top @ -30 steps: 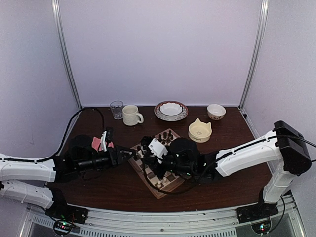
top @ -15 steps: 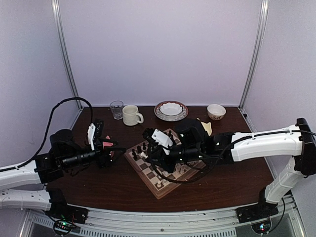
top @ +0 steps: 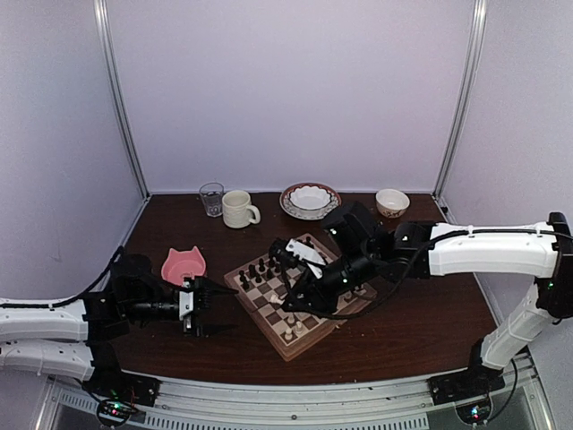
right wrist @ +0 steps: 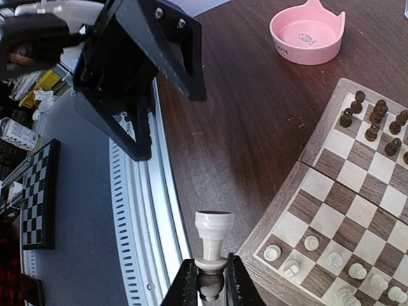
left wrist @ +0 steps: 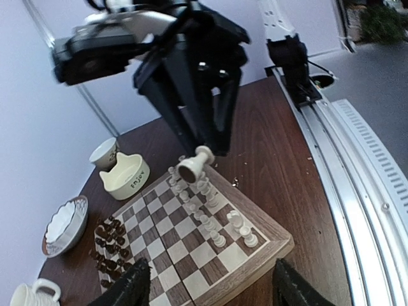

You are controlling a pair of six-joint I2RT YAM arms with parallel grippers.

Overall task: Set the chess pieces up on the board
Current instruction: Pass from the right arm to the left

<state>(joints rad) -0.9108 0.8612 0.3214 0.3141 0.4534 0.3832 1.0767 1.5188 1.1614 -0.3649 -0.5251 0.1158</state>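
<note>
Risks toppling crowded chess pieces on the board when lowering the tilted white piece pinched in right gripper; left gripper half open, empty.

We find the board mid-table, the eared dish left of it, the mug and glass behind both.
</note>
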